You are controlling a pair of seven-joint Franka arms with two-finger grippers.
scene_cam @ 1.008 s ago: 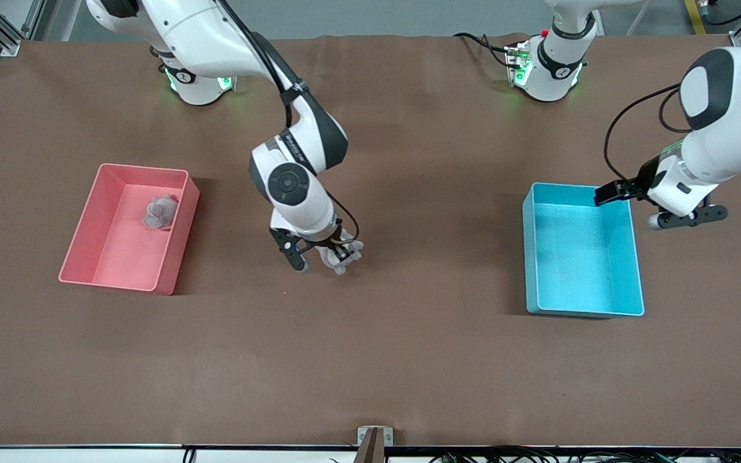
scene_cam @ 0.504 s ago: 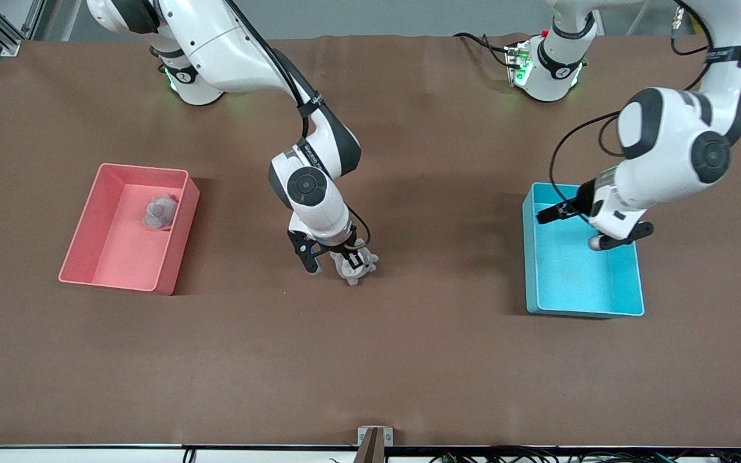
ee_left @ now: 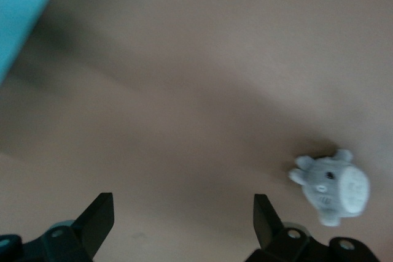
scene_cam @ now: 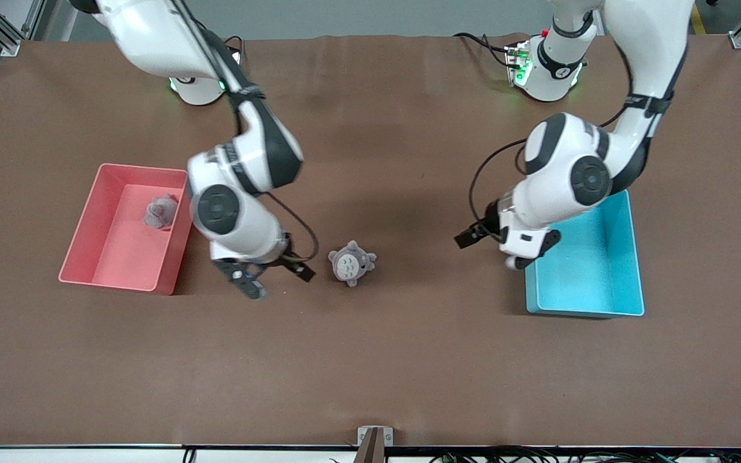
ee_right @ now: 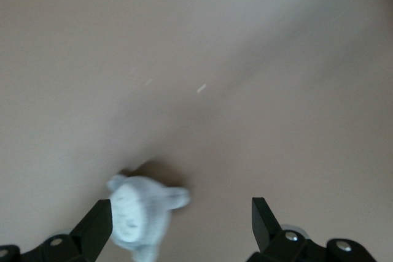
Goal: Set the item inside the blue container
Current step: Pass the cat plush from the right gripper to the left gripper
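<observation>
The item, a small grey plush toy, lies free on the brown table about midway between the two bins. My right gripper hangs open just beside it, toward the pink bin; in the right wrist view the plush toy lies close to one fingertip of that gripper. The blue container holds nothing. My left gripper is open over the table between the container and the toy. The left wrist view shows bare table between this gripper's fingers, the plush toy off to one side and a corner of the blue container.
A pink bin stands toward the right arm's end of the table with another grey plush in it. Both arms reach over the table's middle.
My right gripper opened, let go of the plush toy on the table and drew away toward the pink bin. The left arm swung from over the blue container toward the toy.
</observation>
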